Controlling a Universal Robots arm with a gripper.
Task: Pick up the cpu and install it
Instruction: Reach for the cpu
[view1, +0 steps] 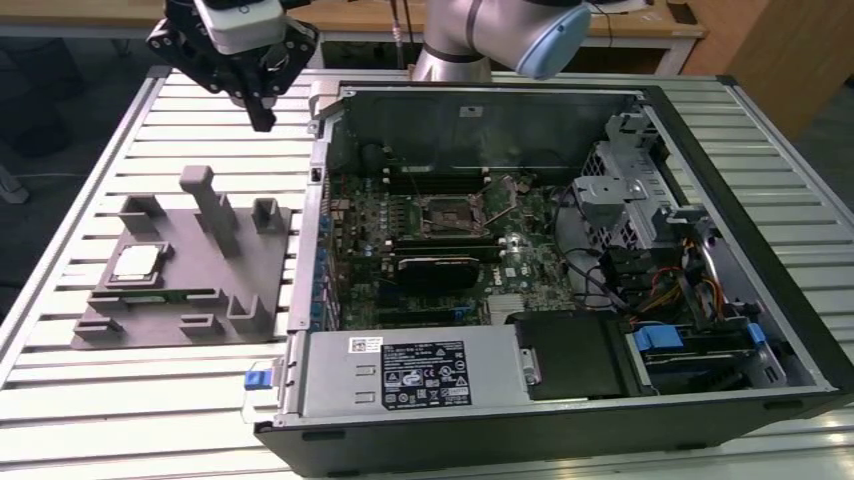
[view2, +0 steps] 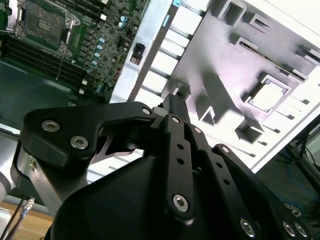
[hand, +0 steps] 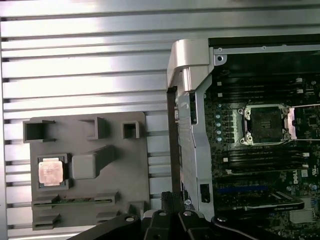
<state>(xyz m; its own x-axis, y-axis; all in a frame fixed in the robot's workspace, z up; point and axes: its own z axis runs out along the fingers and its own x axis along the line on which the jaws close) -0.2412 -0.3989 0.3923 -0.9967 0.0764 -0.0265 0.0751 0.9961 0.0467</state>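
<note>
A pale table (view1: 160, 400) of ribbed metal slats fills the scene, with wood-coloured furniture (view1: 787, 50) and a dark floor (view1: 40, 110) around it. A grey holder plate (view1: 254, 300) with upright posts lies on the slats at the exterior view's left, just beside an open computer case (view1: 747, 170). The cpu (view1: 138, 262) sits flat in a square recess of that plate, silver top up, also visible in both wrist views (hand: 51, 172) (view2: 267, 95). The gripper (view1: 262, 120) hangs in the air off the case's corner, well apart from the cpu, fingers drawn together on nothing. Inside the case, the socket (view1: 451, 212) on the green board lies open.
</note>
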